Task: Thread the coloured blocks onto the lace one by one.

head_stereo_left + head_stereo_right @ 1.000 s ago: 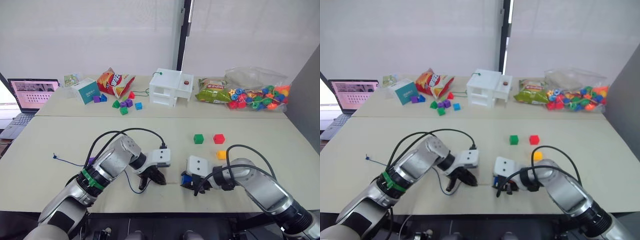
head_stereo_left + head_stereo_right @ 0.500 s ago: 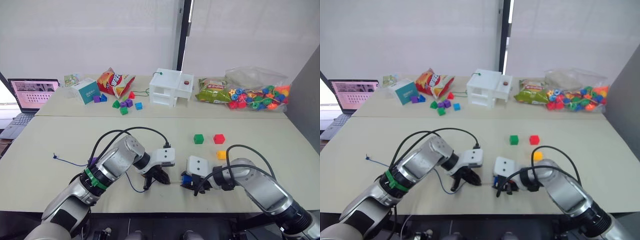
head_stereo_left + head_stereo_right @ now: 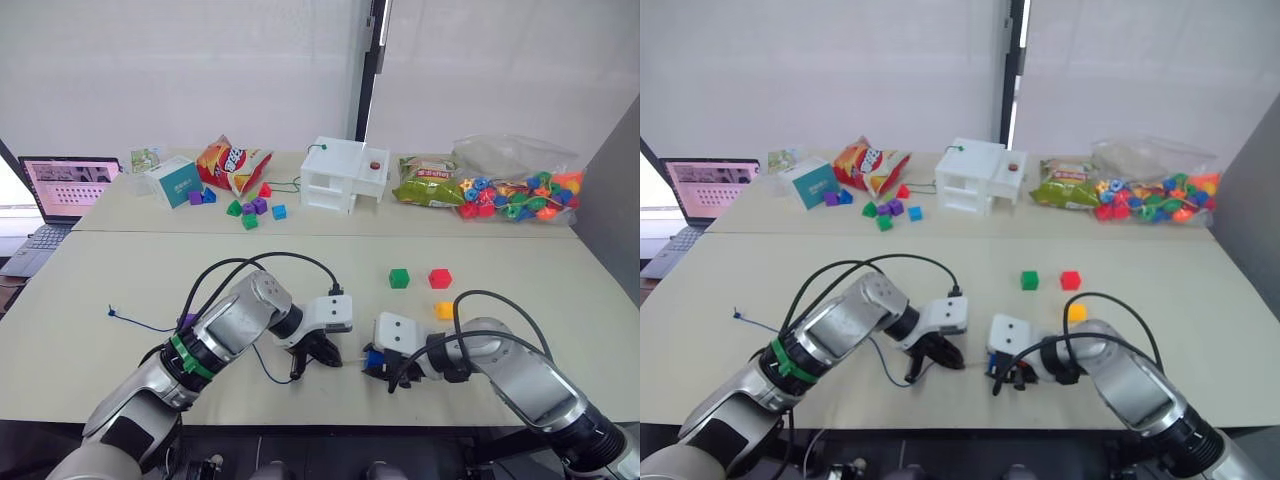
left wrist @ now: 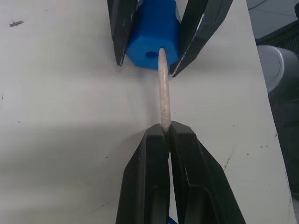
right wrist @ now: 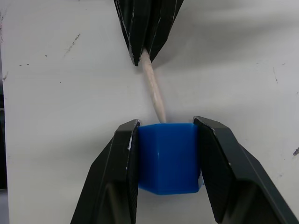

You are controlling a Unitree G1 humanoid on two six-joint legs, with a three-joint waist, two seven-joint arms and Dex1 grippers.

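The left gripper (image 4: pixel 165 133) pinches the pale stiff tip of the dark blue lace (image 4: pixel 163 88), whose long axis points straight at the blue plastic cube block (image 5: pixel 168 156) clamped in the right gripper (image 5: pixel 167 133) low over the beige table (image 3: pixel 500 250). The tip's end touches the block's face beside its hole.

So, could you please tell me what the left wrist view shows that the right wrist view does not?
Left wrist view alone: the hole in the blue block's face, with the pale lace tip touching beside it, not in it. Right wrist view alone: the block's plain rear face. Both: the left end effector shut on the tip, the right end effector clamping the block, over the table.
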